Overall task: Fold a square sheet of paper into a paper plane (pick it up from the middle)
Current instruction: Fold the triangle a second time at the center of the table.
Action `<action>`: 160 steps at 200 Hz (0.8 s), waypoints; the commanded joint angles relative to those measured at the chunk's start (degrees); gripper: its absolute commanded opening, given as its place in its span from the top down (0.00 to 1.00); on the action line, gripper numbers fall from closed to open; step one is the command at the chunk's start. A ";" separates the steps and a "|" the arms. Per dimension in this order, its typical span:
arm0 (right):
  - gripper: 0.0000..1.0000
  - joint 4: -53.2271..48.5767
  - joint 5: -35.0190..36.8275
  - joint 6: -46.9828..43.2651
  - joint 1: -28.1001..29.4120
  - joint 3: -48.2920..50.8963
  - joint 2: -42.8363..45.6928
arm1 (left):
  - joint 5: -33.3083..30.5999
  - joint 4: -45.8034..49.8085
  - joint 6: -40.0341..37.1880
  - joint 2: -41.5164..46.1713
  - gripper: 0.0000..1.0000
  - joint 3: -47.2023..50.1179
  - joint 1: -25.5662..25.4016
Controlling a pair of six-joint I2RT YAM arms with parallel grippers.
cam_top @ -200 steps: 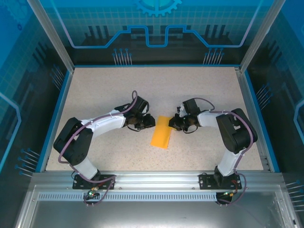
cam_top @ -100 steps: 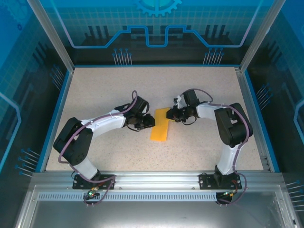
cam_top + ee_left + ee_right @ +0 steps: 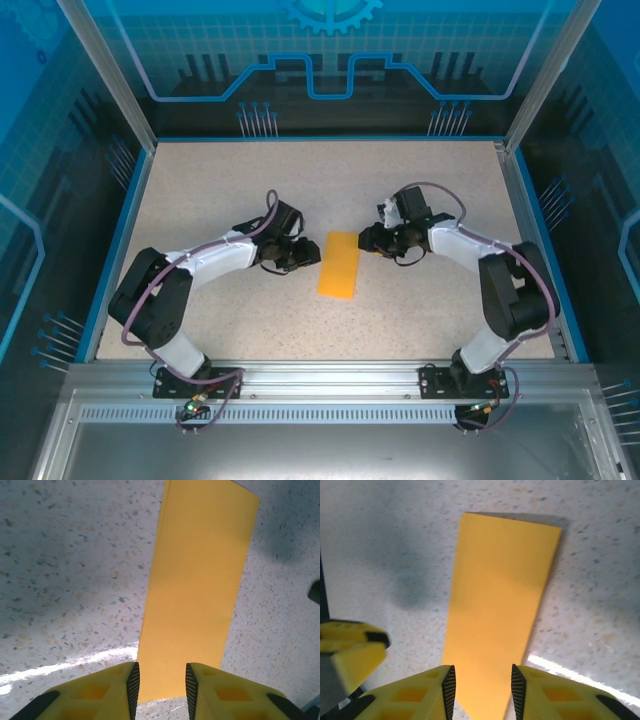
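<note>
Top external view: the sheet of paper lies flat on the table, in the middle, between the two arms. It looks like a long thin strip, not a square. Its long way runs from the far side to the near side, with the near end tipped a little to the left. It has no pointy nose yet. The left gripper sits just beside its left edge, and the right gripper just beside its right edge. Both have their jaws a little apart and hold nothing. The paper is probably very light, thin and bendy, and easy to crumple. Pinching a long edge near the middle seems best.
</note>
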State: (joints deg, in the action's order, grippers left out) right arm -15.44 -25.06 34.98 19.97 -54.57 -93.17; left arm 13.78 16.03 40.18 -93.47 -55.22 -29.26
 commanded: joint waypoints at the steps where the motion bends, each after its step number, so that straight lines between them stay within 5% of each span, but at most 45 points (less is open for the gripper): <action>1: 0.66 0.35 1.29 3.74 3.65 2.85 0.91 | 5.43 -2.52 1.45 -0.44 0.64 0.82 1.52; 160: 0.66 8.59 -0.46 8.12 6.93 8.83 -5.49 | 10.72 -3.99 1.74 -6.98 0.57 -1.18 1.75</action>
State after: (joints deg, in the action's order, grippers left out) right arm -7.73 -24.62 42.68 26.24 -46.74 -97.23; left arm 22.22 12.08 41.71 -99.37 -54.92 -27.73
